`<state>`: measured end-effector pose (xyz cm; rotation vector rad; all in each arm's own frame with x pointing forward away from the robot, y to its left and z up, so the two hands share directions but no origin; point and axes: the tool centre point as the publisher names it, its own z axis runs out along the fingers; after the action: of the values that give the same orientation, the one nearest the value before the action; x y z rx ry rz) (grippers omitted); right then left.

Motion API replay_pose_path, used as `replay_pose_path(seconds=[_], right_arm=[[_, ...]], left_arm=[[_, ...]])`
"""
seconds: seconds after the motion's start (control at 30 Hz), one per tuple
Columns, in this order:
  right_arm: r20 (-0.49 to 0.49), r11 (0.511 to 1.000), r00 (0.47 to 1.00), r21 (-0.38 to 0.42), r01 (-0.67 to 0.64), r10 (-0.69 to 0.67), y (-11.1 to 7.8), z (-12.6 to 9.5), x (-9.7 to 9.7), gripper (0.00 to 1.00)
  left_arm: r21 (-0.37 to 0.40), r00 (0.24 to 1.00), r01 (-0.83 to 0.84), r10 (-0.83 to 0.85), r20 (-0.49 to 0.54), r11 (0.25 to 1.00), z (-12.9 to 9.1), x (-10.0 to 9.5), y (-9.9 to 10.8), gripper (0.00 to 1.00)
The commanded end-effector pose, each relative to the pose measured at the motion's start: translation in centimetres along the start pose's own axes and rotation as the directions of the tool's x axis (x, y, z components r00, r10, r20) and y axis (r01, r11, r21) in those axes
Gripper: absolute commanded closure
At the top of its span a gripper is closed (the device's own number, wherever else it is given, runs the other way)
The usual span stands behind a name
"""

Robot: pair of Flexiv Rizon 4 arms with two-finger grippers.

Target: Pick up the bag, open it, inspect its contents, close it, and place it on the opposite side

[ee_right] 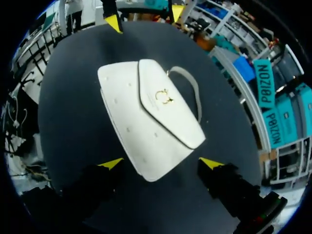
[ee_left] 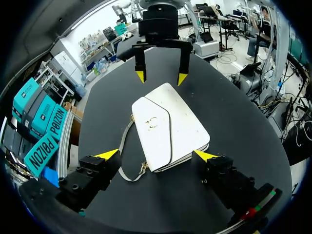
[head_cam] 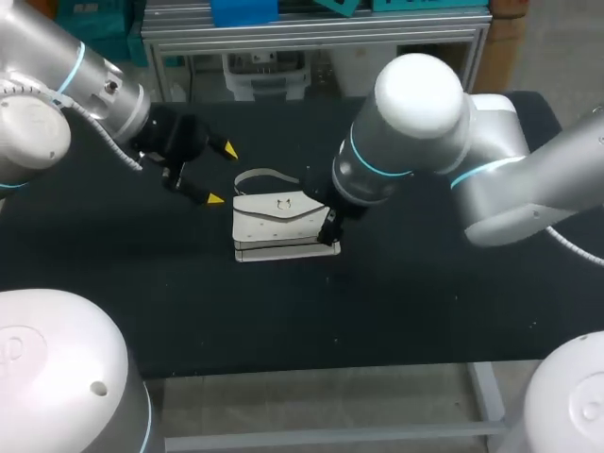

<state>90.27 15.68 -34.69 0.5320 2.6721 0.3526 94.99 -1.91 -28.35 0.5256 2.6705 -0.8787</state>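
Closest in, my left jaws stand spread. Their two yellow tips [ee_left: 108,154] are wide apart on either side of the near end of the one white bag [ee_left: 168,126], and neither tip touches it as far as I can see. At the bag's other end my right jaws are spread as well. Their two tips straddle that end with a small gap on each side and pinch nothing. That makes four yellow tips in all, two at each end of the bag.

The bag lies flat on the black tabletop [head_cam: 142,283], about mid-tabletop and well apart from every edge. Its flap [ee_left: 151,139] is folded down and shut, with one small gold clasp [ee_left: 153,122] on it. One pale strap [ee_left: 123,151] loops out from the bag's far long side and lies slack on the tabletop.

From above, my left arm [head_cam: 85,85] comes in from the far left corner, and its jaws are just beside the bag's left end. My right arm [head_cam: 415,123] reaches in from the right edge, and its bulk covers the bag's right end.
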Motion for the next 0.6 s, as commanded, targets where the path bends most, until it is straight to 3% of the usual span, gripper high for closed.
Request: replay_pose_path(seconds=[0.03, 0.07, 0.23, 0.6], right_arm=[[0.399, 0.987, 0.906, -0.015, 0.157, -0.138, 0.7, 1.6, 1.1, 0.0], [0.403, 0.975, 0.894, -0.024, 0.222, -0.194, 0.6, 2.2, 1.4, 0.0], [0.43, 0.956, 0.869, -0.04, 0.291, -0.247, 0.2, 3.2, 1.8, 0.0], [0.472, 0.915, 0.808, -0.008, 0.404, -0.353, 0.8, 2.7, 1.0, 0.0]], left_arm=[[0.019, 0.999, -0.037, 0.037, -0.001, 0.999, 0.8, 0.0, 0.2, 0.0], [0.025, 0.999, -0.035, 0.035, 0.004, 0.999, 0.9, -0.1, 0.4, 0.0], [0.027, 0.996, -0.091, 0.091, 0.004, 0.995, 1.1, -0.4, 0.4, 0.0], [-0.024, 0.994, -0.102, 0.101, -0.035, 0.995, 2.6, -1.0, 0.5, 0.0]])
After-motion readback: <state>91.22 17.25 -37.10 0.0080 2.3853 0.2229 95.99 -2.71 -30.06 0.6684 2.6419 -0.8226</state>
